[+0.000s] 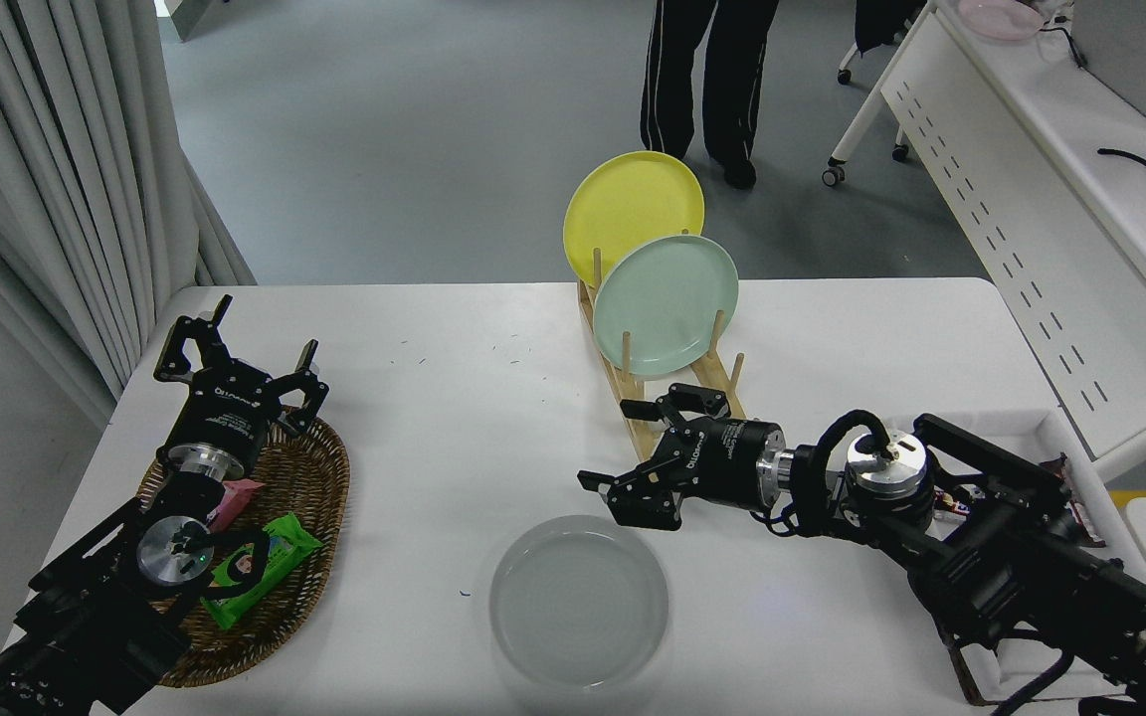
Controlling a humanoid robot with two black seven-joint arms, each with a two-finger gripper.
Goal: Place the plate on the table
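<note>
head view: the light-grey plate [579, 601] is seen lying flat on the white table [454, 398], released, so placing looks done, while the right gripper [623, 446] is spread open just beyond its far rim, holding nothing.

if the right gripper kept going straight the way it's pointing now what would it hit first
The right gripper points left across the table, jaws open, just beyond the grey plate. That line looks free over bare tabletop until the wicker basket under the parked left gripper, though depth is unclear.
</note>
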